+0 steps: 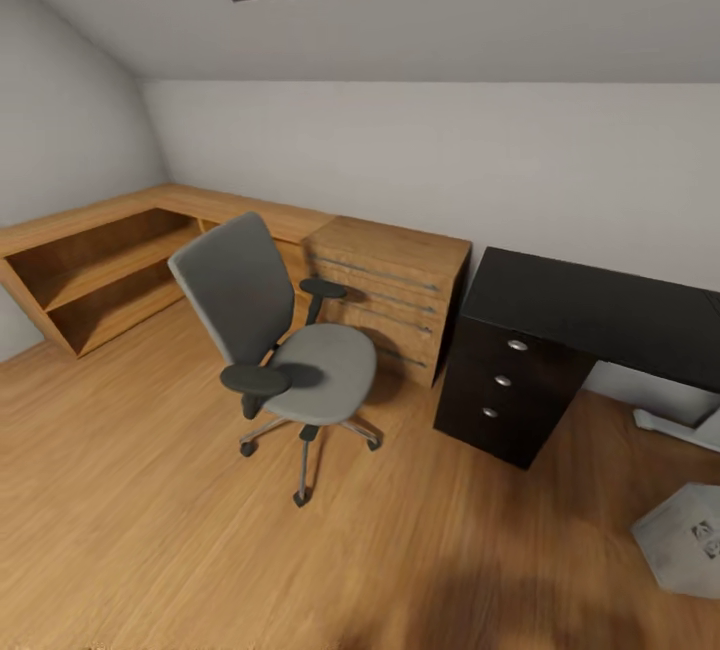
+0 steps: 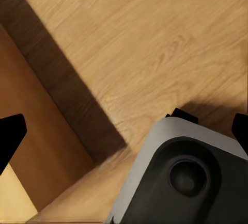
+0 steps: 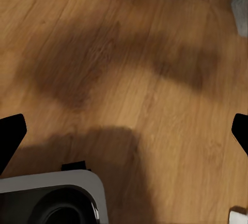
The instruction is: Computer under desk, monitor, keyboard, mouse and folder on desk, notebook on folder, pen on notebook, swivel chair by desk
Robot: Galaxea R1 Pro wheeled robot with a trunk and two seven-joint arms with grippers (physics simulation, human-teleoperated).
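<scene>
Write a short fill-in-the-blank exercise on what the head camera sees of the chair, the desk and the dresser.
1. The swivel chair has nothing lying on its ____.
2. The black desk shows ____ round silver knobs on its drawers.
3. The light-wood dresser stands between the chair and the ____.
4. The grey-white computer sits on the ____.

Missing words: seat; three; desk; floor

The wooden floor (image 1: pixel 150 530) carries the swivel chair (image 1: pixel 280 350) on its casters, the low light-wood dresser (image 1: pixel 395 290) beside it, and the black desk (image 1: pixel 560 330), whose tabletop lies bare. The computer (image 1: pixel 685 535) rests on the floor near the desk.
</scene>
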